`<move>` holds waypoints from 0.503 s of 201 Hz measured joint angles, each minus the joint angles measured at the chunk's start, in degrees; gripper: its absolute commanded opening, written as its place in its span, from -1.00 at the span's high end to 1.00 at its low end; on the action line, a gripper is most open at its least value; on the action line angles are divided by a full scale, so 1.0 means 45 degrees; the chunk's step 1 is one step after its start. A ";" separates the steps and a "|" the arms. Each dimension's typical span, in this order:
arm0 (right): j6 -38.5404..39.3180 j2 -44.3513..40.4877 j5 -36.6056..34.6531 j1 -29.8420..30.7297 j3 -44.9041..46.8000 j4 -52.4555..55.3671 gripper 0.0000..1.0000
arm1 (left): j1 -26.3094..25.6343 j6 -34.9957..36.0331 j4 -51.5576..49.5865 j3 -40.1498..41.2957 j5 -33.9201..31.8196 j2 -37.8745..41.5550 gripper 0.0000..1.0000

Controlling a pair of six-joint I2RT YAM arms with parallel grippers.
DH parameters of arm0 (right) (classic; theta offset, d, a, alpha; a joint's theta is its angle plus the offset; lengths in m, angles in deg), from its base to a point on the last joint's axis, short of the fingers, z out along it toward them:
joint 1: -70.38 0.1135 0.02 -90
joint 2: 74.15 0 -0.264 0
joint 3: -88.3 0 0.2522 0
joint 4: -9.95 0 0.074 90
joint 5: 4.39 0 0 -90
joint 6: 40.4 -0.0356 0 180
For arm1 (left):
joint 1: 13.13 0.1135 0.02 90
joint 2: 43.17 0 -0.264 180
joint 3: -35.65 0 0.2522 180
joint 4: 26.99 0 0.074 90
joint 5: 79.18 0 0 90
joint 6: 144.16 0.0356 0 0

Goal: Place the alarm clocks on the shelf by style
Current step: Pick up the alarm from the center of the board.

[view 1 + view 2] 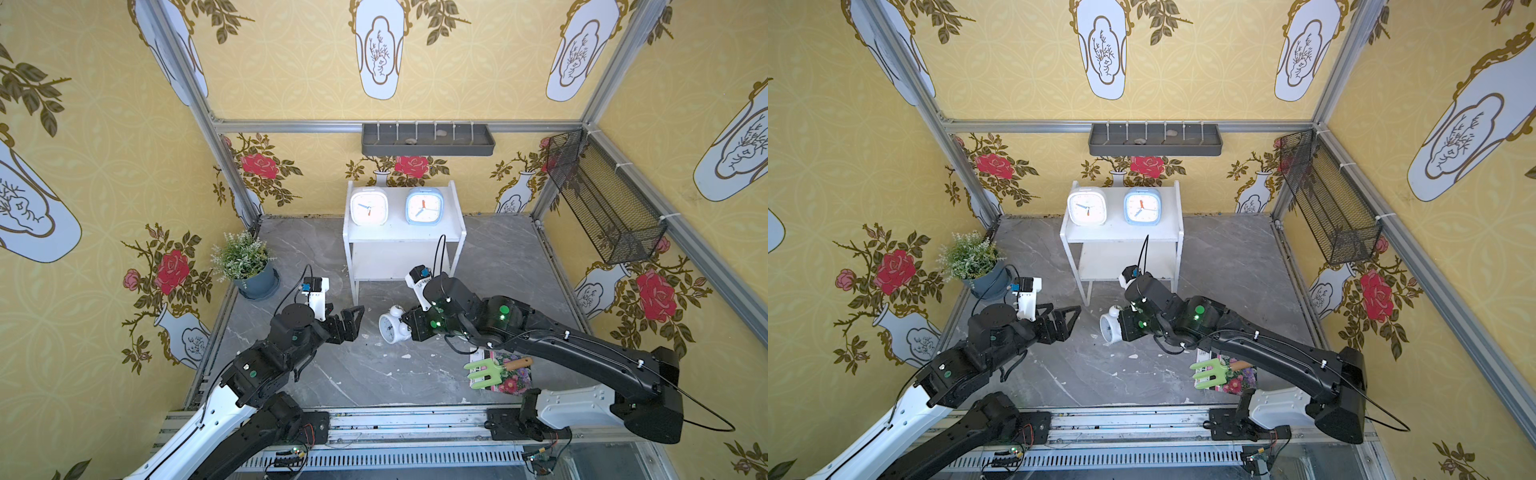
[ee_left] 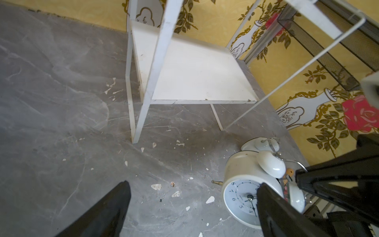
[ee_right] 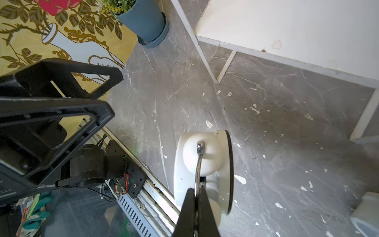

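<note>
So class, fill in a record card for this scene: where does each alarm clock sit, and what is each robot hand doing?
Top tier: white square clock and light blue square clock, side by side on the shelf
Lower tier: no clock
First twin-bell clock: in front of the shelf, tilted, wire handle pinched
Second twin-bell clock: close beside the first, partly hidden
Right hand: shut on that handle
Left hand: open, holding nothing
</note>
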 measured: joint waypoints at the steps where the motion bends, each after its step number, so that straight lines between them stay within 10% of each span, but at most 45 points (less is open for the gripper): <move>1: 0.0019 -0.0053 0.0010 -0.0019 -0.0015 0.0053 1.00 | -0.0044 0.0034 0.0024 -0.0005 0.0000 -0.0005 -0.99; 101: 0.0797 -0.1530 0.1268 -0.1180 -0.0709 0.2127 1.00 | -0.5804 0.4600 0.3895 0.0874 -0.2229 -0.1914 -0.99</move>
